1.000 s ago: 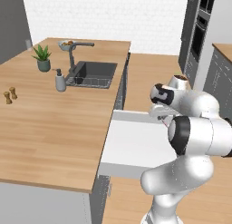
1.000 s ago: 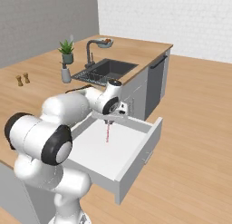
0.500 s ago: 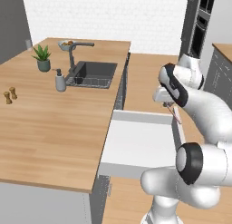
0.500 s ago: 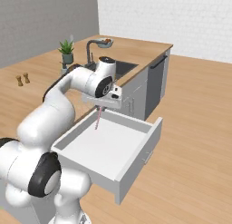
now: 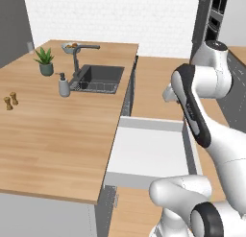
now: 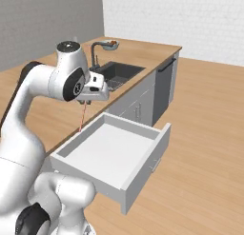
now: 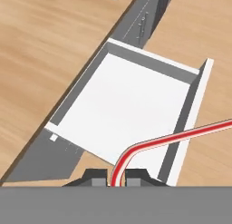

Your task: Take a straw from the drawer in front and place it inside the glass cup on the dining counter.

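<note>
Gripper [image 6: 86,102] clamps the straw [image 6: 82,117], dangling high above the open drawer [image 6: 143,165] for carrying to the cup.

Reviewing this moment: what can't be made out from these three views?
- Left base view: the gripper and its grip on the straw sit behind the arm's own wrist.
- Hand view: the straw's far end is cut off by the right edge.
- Both base views: the bowl behind the sink faucet is too small to tell its contents.

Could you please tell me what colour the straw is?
The straw is red with pale stripes, clearest in the hand view.
</note>
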